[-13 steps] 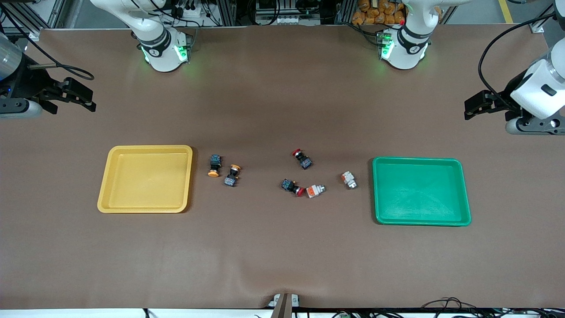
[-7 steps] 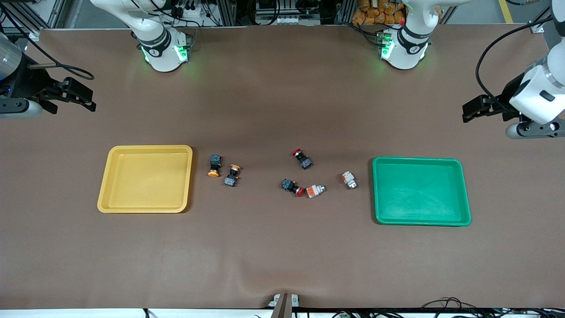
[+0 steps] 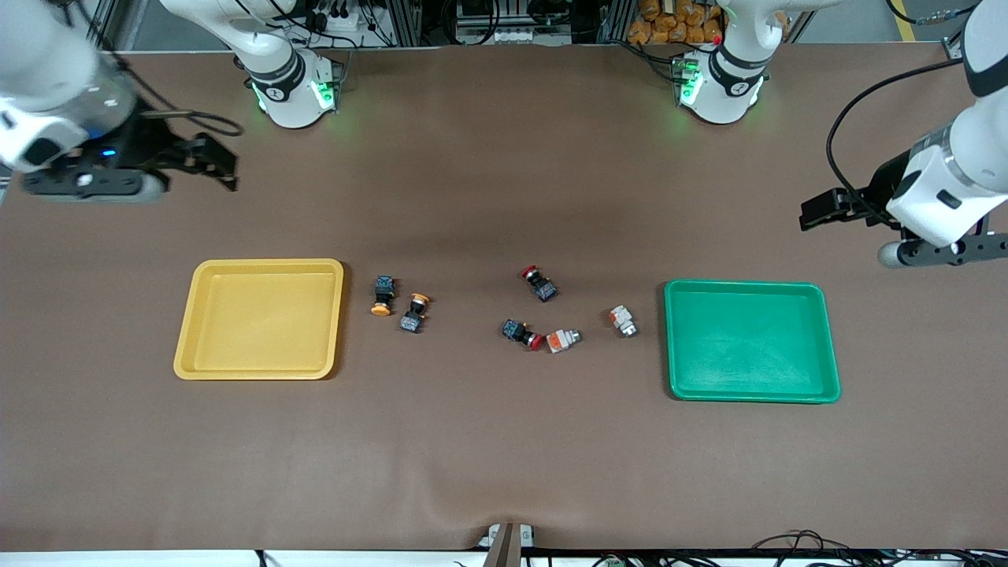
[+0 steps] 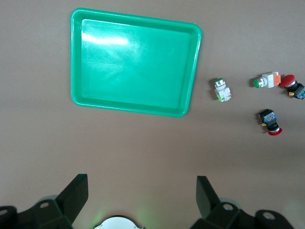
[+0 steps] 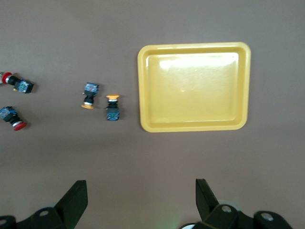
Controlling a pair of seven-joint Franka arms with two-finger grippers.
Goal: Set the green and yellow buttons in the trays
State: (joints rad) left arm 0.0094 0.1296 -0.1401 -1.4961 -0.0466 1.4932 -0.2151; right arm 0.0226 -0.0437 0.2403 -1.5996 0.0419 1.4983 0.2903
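A brown desk point(image 3: 504, 441) carries the yellow tray point(image 3: 189, 346) toward the right arm's end and the green tray point(image 3: 827, 346) toward the left arm's end, both empty. Between them lie yellow-capped buttons point(image 3: 382, 295), white buttons point(image 3: 622, 320) and red-capped buttons point(image 3: 539, 283). The left tool point(image 3: 811, 214) and right tool point(image 3: 224, 161) hover over bare desk, jaws spread, holding nothing; both arms run off frame.

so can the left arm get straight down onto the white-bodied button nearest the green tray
Probably yes. The left gripper hangs open and empty over bare table toward the left arm's end, and the white-bodied green-capped button lies alone beside the bright green plastic tray, with nothing touching it.
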